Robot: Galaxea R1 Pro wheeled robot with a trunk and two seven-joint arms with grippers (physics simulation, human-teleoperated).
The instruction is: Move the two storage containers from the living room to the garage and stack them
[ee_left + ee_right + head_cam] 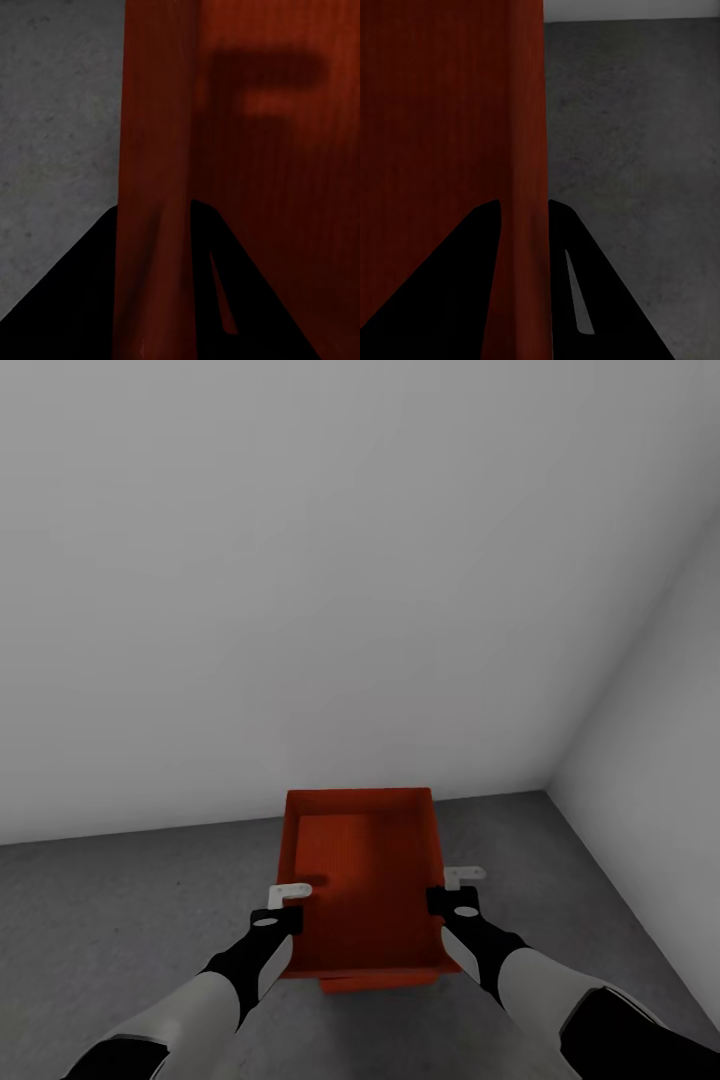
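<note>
Place: garage corner, pale grey walls [300,560] meeting above the dark grey concrete floor [120,900].
Upper storage container [362,880]: open-topped orange-red box held between both arms in front of the robot, near the wall.
Lower storage container [375,983]: only an orange-red edge peeks out just under the upper box's near end; whether the two touch cannot be told.
Left tool [290,895]: clamped on the upper box's left wall, one finger [67,300] on each face of it.
Right tool [455,890]: clamped on the right wall likewise, fingers [607,300] straddling the thin panel.
</note>
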